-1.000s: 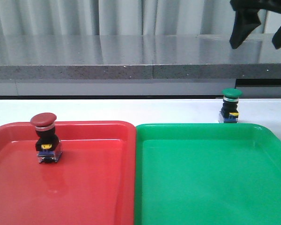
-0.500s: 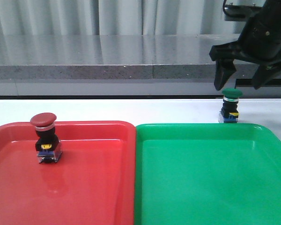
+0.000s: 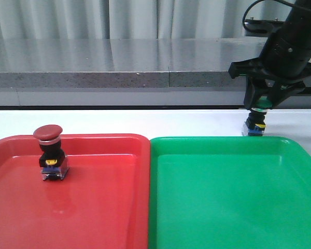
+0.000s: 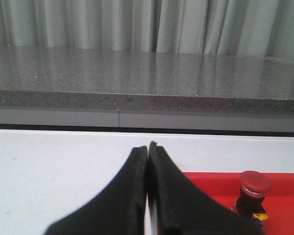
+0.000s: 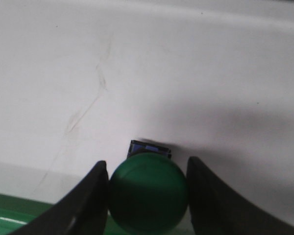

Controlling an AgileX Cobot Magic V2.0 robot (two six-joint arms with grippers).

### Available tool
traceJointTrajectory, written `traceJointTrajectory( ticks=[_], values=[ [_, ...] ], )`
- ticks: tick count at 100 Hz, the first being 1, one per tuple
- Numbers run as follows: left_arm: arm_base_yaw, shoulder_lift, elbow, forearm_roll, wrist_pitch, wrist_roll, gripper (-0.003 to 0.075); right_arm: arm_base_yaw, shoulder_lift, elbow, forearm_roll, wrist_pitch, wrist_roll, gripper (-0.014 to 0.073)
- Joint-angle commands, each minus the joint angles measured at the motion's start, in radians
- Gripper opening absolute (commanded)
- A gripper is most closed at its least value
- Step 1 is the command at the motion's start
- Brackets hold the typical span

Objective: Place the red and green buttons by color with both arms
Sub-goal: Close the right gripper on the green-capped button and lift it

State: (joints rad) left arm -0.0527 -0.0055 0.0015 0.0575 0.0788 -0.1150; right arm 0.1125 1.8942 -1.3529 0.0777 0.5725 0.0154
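**Right gripper around the green button, red button in its tray**

Behind the green tray (image 3: 233, 192), on the white table (image 3: 145, 122), stands the green button (image 3: 258, 115), just beside the tray's far rim and near its right end. The right gripper (image 3: 263, 101) is down over it from above. In the right wrist view the two black fingers (image 5: 88, 200) stand on both sides of the green cap (image 5: 148, 198), very close to it or touching it; I cannot tell if they press on it already. The blue base of the button shows under the cap.

The red button (image 3: 51, 153) stands upright inside the red tray (image 3: 93, 207), in the far left part of it. The two trays lie side by side, the red one on the left.

The left gripper (image 4: 148, 183) shows only in its own wrist view. Its fingers are pressed together with nothing between them, and the red button (image 4: 254, 193) is well apart from it, to one side.
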Motion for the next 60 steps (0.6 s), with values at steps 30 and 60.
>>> traceJointTrajectory(
  ticks=[30,60],
  values=[
    [0.003,-0.029,0.042,-0.009,-0.086,-0.010,-0.0019,0.000,-0.051,-0.110,0.017,0.085,-0.005,0.0142],
    [0.003,-0.029,0.042,-0.009,-0.086,-0.010,-0.0019,0.038,-0.149,-0.165,0.017,0.200,-0.005,0.0142]
  ],
)
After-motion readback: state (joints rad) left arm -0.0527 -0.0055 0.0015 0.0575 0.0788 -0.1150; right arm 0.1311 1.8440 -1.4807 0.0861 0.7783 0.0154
